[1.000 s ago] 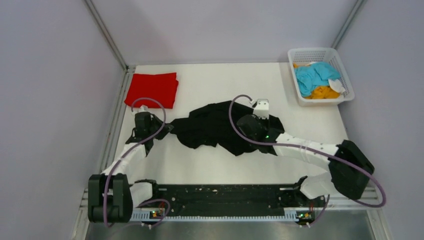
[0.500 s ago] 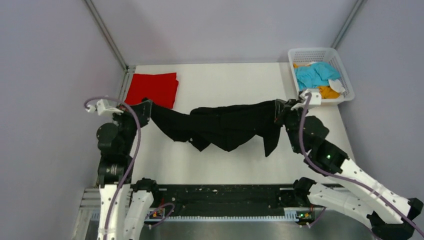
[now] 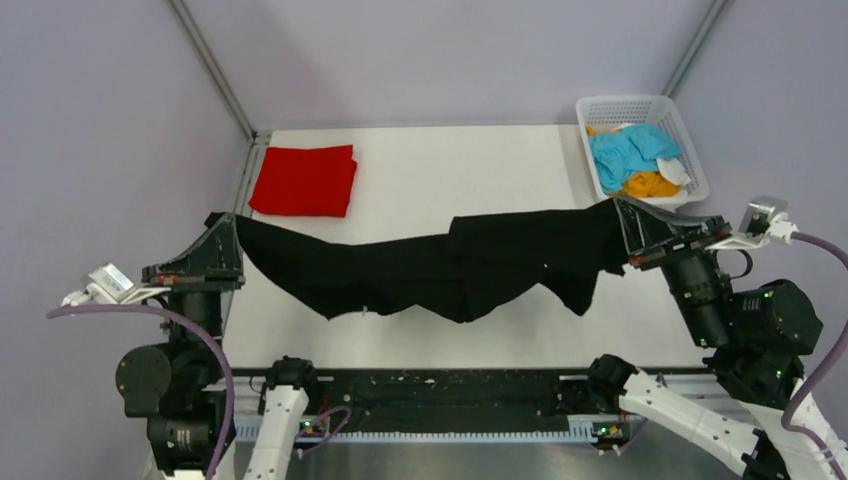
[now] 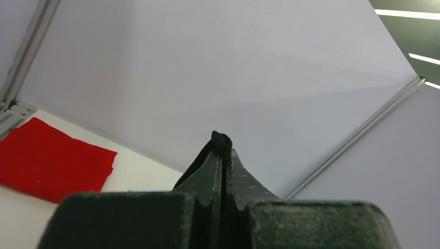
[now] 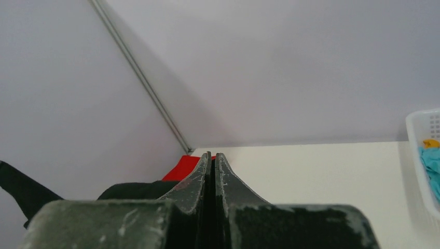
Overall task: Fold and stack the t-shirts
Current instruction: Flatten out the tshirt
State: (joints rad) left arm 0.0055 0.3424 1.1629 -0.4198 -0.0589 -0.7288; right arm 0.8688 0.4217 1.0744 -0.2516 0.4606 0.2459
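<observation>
A large black t-shirt (image 3: 440,265) hangs stretched in the air across the table between both arms. My left gripper (image 3: 232,222) is shut on its left end, and a knot of black cloth (image 4: 221,139) pokes out past the jaw tips. My right gripper (image 3: 622,208) is shut on its right end, where black cloth (image 5: 124,191) trails off to the left of the shut jaws. A folded red t-shirt (image 3: 303,181) lies flat at the table's back left. Light blue (image 3: 628,150) and orange (image 3: 645,184) t-shirts are bunched in the basket.
A white mesh basket (image 3: 690,150) stands at the back right corner of the white table (image 3: 450,170). Grey walls with metal corner posts (image 3: 215,75) close in the left, back and right sides. The arms' base rail (image 3: 440,400) runs along the near edge.
Both arms have lifted and swung outward and back, pulling the black t-shirt from a crumpled heap on the table into a long taut span in the air.
</observation>
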